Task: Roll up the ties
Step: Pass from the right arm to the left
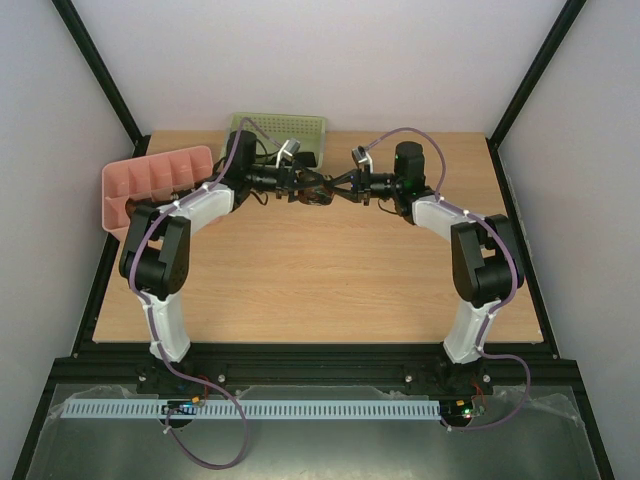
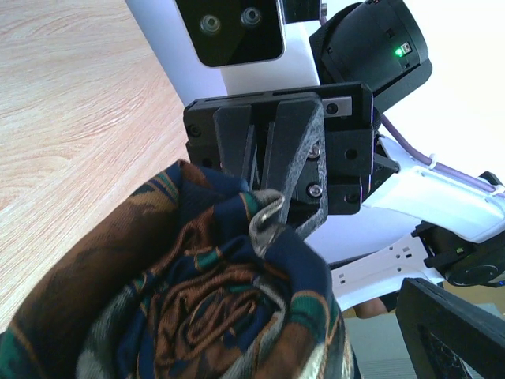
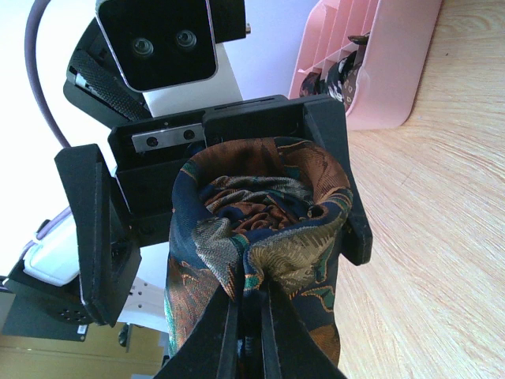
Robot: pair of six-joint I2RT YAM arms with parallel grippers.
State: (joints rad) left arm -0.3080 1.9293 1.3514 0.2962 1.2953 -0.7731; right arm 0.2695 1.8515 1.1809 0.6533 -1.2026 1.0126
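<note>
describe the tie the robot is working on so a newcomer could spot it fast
On the wooden table, look to the far middle, just in front of the green basket. There the right hand pinches a loosely coiled tie, dark navy with brown and teal swirls. It is the only one in a hand; the other dark patterned pieces sit in compartments of the pink tray.

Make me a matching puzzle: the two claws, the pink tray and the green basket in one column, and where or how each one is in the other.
1. left claw
2. right claw
3. pink tray
4. green basket

A. at the far edge of the table
B. pinched shut on the tie
C. wide open
D. at the table's left edge

Pairs: 1-C, 2-B, 3-D, 4-A
</note>
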